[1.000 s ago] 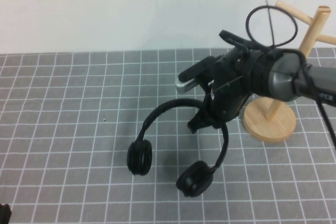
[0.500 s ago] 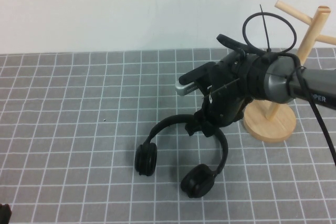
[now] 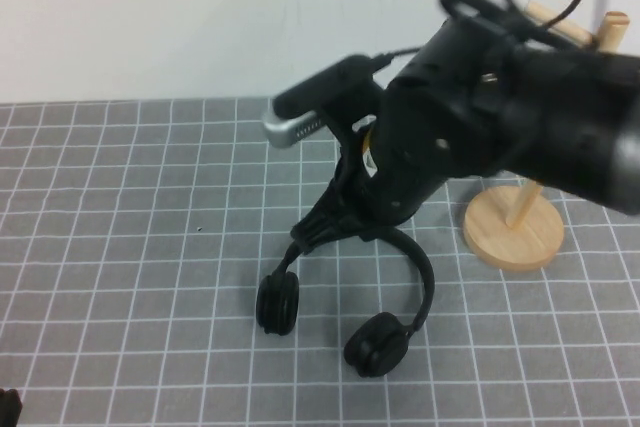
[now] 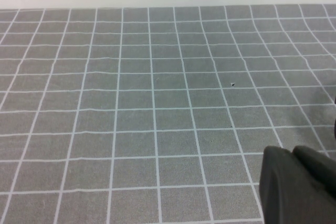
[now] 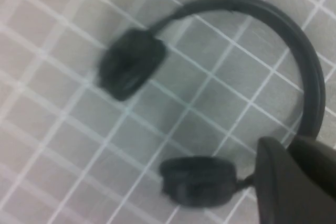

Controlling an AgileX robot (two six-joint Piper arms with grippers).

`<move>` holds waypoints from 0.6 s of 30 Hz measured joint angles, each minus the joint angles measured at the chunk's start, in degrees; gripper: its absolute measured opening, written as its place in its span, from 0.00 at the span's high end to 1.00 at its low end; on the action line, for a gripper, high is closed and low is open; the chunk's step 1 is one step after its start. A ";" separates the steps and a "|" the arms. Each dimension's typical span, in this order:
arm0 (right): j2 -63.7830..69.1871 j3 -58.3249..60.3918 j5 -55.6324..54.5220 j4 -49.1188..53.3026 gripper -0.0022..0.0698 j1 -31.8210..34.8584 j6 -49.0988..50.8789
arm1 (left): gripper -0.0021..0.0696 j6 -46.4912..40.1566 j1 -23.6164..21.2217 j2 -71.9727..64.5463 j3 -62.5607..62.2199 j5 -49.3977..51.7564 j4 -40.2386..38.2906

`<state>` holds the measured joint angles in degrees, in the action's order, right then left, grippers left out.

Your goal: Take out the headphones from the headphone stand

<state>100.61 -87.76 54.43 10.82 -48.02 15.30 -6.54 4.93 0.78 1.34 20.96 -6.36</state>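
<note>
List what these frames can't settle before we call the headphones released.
- Right end effector: high view, its own wrist hides the fingers; contact with the headphones unclear. Wrist view shows only a blurred finger at the edge.
- Headphone stand: pole and pegs mostly hidden behind the right arm.
- Left end effector: cut off at the left wrist frame's edge.

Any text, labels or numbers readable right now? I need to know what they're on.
None can be read.
Right arm and right gripper, above the headphones: no legible marking.
Headphones, lying on the mat: plain black, no brand showing.
Stand: bare wood.
Left gripper, low over the mat: no lettering.
</note>
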 joint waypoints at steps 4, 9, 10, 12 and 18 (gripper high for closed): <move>-6.68 0.00 5.30 2.72 0.97 -3.85 3.49 | 0.98 0.00 0.00 0.00 0.00 0.00 0.00; -14.48 0.00 13.60 3.52 0.98 -5.15 5.11 | 0.98 0.00 0.00 0.00 0.00 0.00 0.00; -16.06 0.00 14.91 3.52 0.98 -5.25 5.23 | 0.98 0.00 0.00 0.00 0.00 0.00 0.00; -19.02 0.00 16.27 3.52 0.98 -5.25 5.21 | 0.98 0.00 0.00 0.00 0.00 0.00 0.00; -25.29 0.00 17.32 3.60 0.98 -5.38 5.24 | 0.98 0.00 0.00 0.00 0.00 0.00 0.00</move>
<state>75.31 -87.76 71.75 14.42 -53.41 20.54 -6.54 4.93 0.78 1.34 20.96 -6.36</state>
